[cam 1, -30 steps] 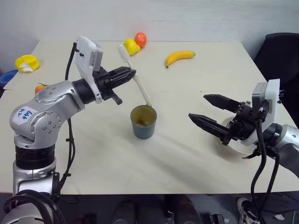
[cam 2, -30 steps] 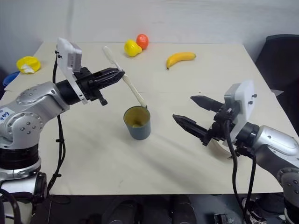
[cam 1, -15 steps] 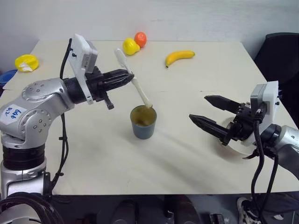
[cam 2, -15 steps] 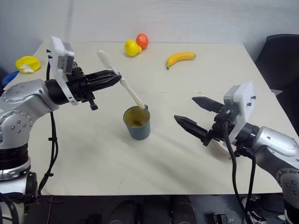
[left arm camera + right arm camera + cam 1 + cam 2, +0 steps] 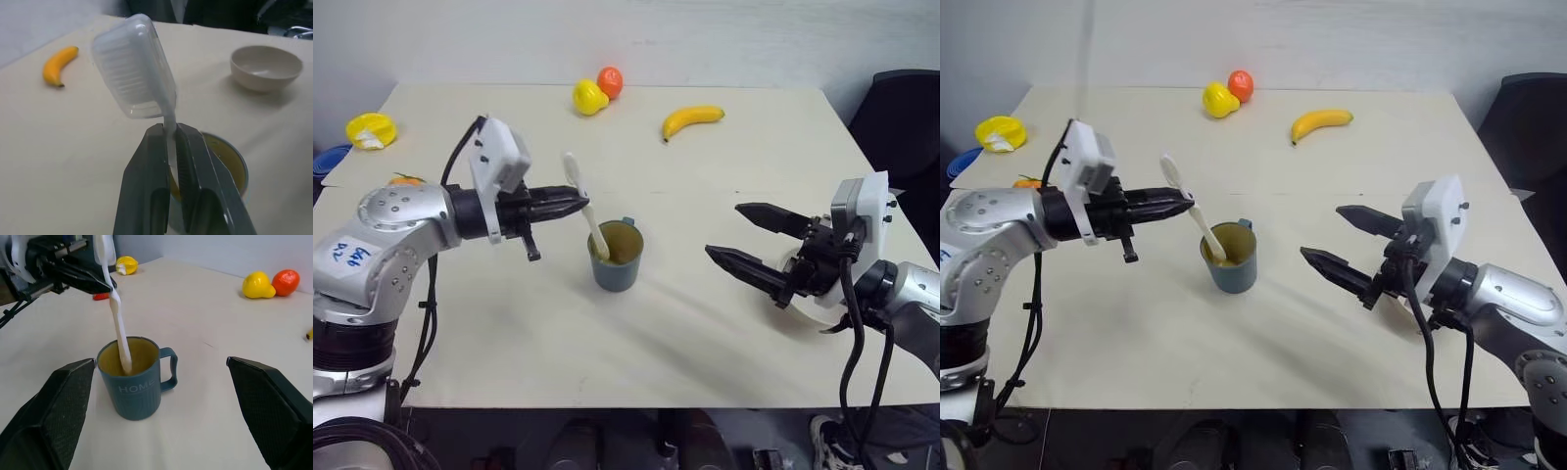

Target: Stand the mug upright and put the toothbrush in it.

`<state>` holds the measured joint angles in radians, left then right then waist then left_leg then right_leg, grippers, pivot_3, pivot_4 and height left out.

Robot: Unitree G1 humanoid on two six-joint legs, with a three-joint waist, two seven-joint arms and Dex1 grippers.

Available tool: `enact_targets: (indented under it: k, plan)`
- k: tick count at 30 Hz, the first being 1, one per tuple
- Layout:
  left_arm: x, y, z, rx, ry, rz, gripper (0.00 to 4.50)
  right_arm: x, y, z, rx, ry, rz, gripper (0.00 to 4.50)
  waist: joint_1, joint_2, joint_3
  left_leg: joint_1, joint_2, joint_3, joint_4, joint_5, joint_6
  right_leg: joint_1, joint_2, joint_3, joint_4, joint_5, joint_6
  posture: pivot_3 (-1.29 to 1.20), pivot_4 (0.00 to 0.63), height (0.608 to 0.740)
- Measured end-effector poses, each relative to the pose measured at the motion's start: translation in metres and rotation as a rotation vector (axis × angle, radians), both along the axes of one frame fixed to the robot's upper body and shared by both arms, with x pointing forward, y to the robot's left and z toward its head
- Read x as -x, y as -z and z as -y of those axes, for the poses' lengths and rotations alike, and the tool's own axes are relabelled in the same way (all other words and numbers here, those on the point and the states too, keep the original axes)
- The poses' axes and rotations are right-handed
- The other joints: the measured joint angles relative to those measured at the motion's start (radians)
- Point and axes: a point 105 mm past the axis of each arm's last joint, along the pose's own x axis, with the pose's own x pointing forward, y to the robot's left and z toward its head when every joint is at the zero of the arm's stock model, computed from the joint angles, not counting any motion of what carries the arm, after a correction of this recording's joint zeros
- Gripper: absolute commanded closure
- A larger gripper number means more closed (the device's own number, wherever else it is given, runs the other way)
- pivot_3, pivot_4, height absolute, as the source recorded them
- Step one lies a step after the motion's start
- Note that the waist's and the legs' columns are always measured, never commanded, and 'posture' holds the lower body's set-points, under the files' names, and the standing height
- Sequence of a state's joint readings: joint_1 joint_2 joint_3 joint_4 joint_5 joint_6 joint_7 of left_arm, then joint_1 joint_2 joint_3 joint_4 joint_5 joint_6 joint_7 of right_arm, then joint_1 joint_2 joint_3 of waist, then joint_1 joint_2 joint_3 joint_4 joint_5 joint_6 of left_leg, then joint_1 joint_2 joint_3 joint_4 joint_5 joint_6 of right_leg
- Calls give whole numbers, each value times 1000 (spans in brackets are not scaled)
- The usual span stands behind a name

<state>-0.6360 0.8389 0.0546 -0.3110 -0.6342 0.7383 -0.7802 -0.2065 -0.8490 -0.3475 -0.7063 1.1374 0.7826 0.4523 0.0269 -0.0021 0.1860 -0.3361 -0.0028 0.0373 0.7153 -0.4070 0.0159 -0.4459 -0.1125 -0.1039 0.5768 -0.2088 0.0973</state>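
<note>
The dark teal mug (image 5: 615,259) stands upright mid-table, its handle toward the far side. My left gripper (image 5: 579,204) is shut on the shaft of the white toothbrush (image 5: 575,174), just left of the mug's rim. The brush leans, with its bristled head (image 5: 134,73) up and its handle end down inside the mug (image 5: 134,382). To the right of the mug my right gripper (image 5: 724,229) hangs open, holding nothing, and its fingers (image 5: 63,401) frame the mug from a distance.
A banana (image 5: 690,119), a yellow fruit (image 5: 588,96) and an orange one (image 5: 607,81) lie at the table's far side. A yellow object (image 5: 370,129) sits at the far left edge. A beige bowl (image 5: 266,66) rests under my right arm. A dark chair (image 5: 906,108) stands at the right.
My left gripper has come down and toward me with the toothbrush, and the brush's lower end now sits inside the mug instead of behind it. The right gripper has stayed put.
</note>
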Motion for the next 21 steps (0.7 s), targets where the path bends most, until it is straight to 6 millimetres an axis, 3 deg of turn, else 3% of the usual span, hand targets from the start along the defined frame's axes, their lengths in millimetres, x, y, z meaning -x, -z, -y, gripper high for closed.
enact_targets:
  k: [7, 11, 14, 19, 21]
  plan:
    - [0, 2, 0, 11, 20, 7, 1729, 2, -1, -1, 16, -21, 1, 0, -1, 0, 0, 0, 0, 0, 0, 0, 1, 0, 0, 0, -1, 0, 0, 0, 150, 740]
    - [6, -12, -10, 45, 34, 34, 471, 6, 0, -3, 47, -66, -5, 0, -2, 0, 0, 0, 1, 0, 0, -1, 1, 0, 0, 0, -1, 0, 0, 0, 150, 740]
    - [18, -17, -27, -14, 57, 36, 471, 8, -1, -3, 69, -93, -7, 0, -6, 1, 1, 1, 1, 2, -1, -1, 1, 0, 0, 0, -1, 0, 0, 0, 150, 740]
    - [48, -5, -64, -164, 114, -81, 471, 7, -3, 1, 95, -127, -19, 0, -10, 4, 3, 1, 2, 2, 0, -1, 2, 0, 1, 0, -2, 0, 0, 0, 150, 740]
    - [52, -7, -71, -167, 117, -84, 471, 9, -3, 0, 109, -157, -20, 0, -1, 5, 3, 0, 2, 1, 0, -2, 2, 0, 0, -1, -2, 0, 0, 0, 150, 740]
